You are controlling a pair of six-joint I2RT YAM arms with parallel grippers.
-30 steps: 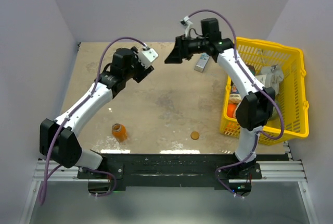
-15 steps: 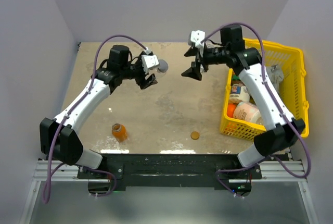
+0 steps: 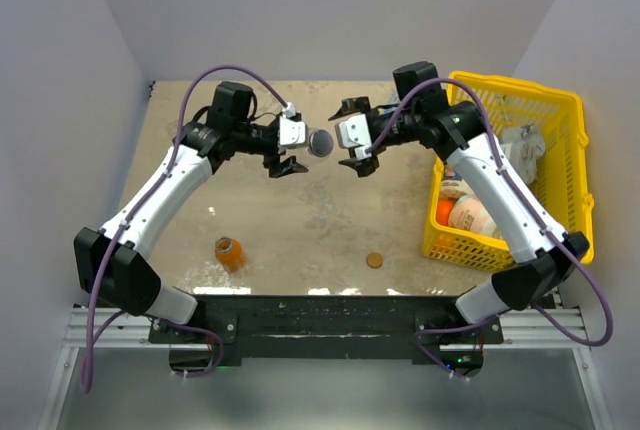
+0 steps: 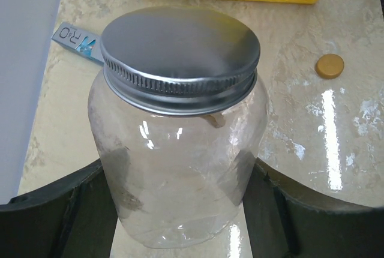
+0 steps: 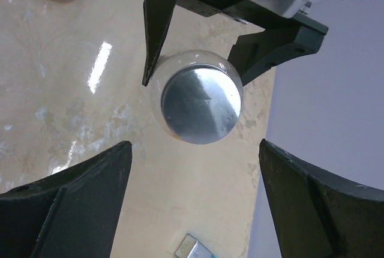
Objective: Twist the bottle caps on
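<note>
My left gripper (image 3: 305,140) is shut on the clear bottle (image 3: 318,142) and holds it above the table's middle. In the left wrist view the jaws (image 4: 179,177) clamp the bottle's body (image 4: 180,132), and the silver-grey cap (image 4: 180,51) sits on its neck. My right gripper (image 3: 342,140) is open and empty. It faces the cap (image 5: 201,105) from close by without touching it, and its jaws (image 5: 195,145) stand wide apart. The orange bottle (image 3: 230,253) stands uncapped at the near left. The brownish-orange cap (image 3: 375,260) lies flat near the front.
A yellow basket (image 3: 570,110) with several containers stands at the right. A grey rectangular bar (image 4: 78,41) lies on the table at the back, also seen in the right wrist view (image 5: 195,249). Grey walls close in the left, back and right.
My left arm carried the clear bottle right toward the table's middle. My right arm rose and turned its open jaws to face the silver cap.
</note>
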